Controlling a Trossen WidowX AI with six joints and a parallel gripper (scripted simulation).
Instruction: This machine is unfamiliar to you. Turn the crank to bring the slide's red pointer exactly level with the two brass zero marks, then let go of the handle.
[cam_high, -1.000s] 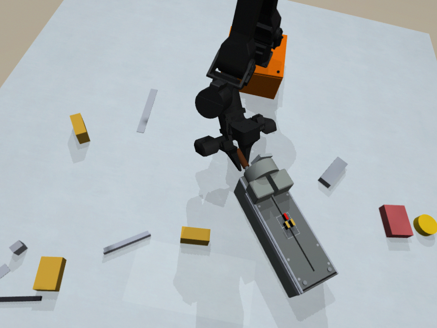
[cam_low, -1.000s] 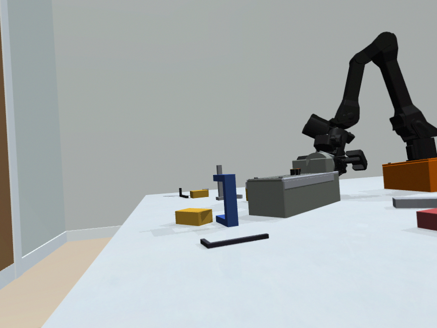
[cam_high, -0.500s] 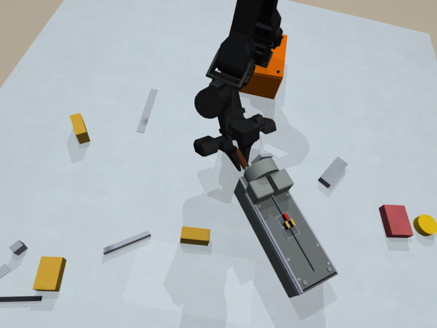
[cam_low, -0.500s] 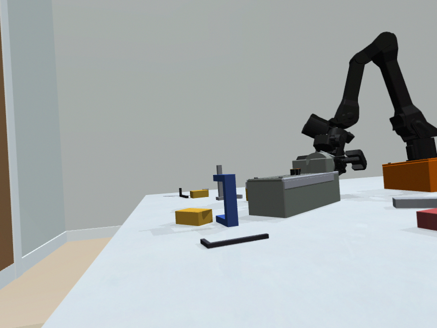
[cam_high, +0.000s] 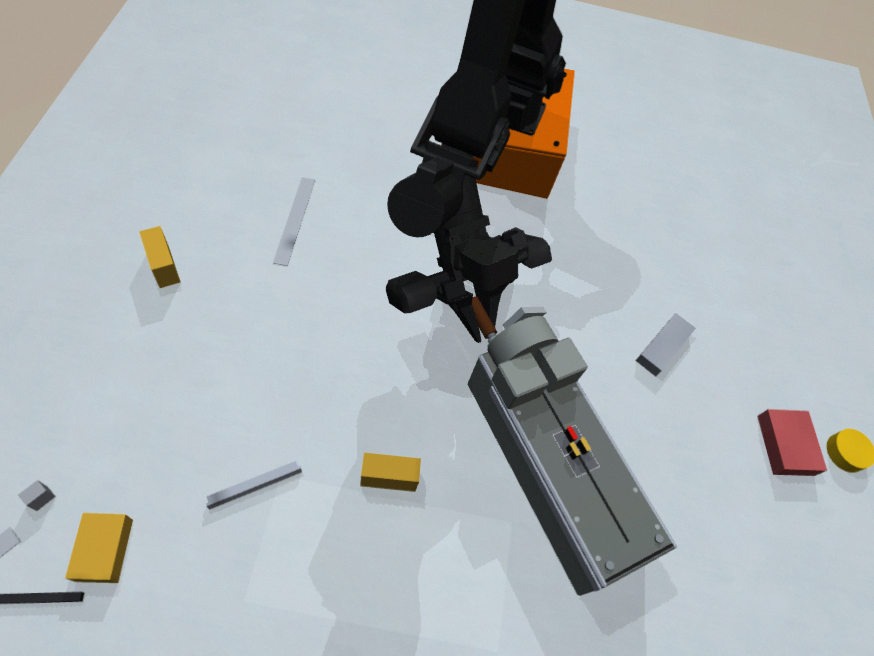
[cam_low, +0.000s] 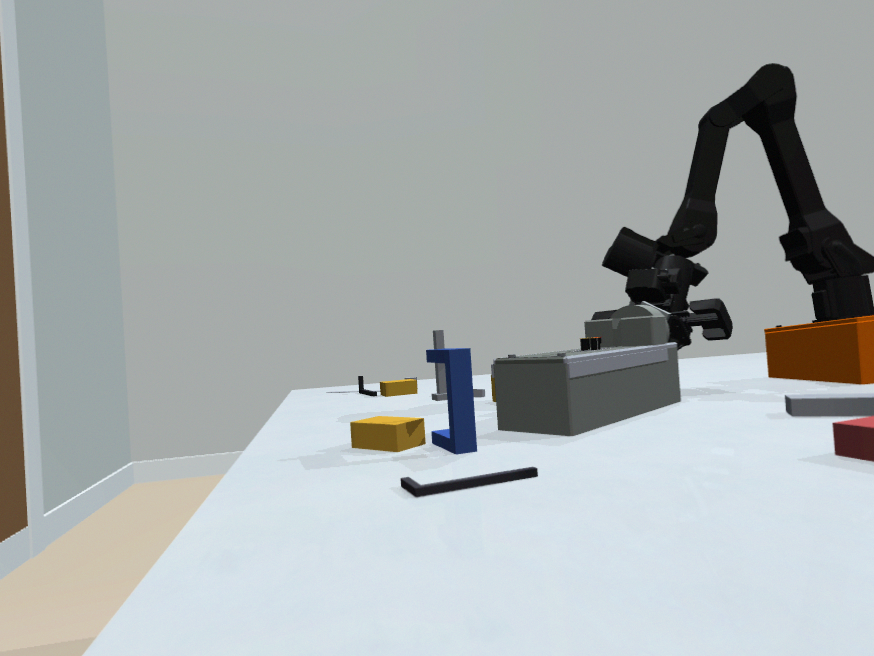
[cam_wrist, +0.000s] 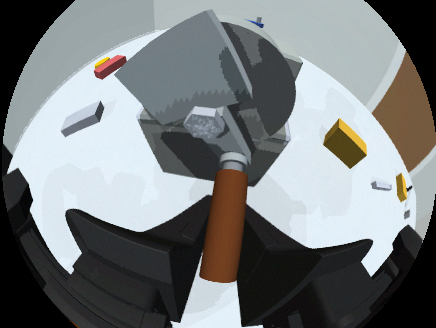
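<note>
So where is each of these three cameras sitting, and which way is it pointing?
Top: high above the table, looking down on the grey machine; shows the black arm and its orange base.
Exterior: low at the table's far end, looking along it at the machine's end and long side; shows the whole arm side-on.
Wrist: on the gripper, facing along the fingers, shut on the brown crank handle.
Shared: top and wrist both show the handle and the red block.
</note>
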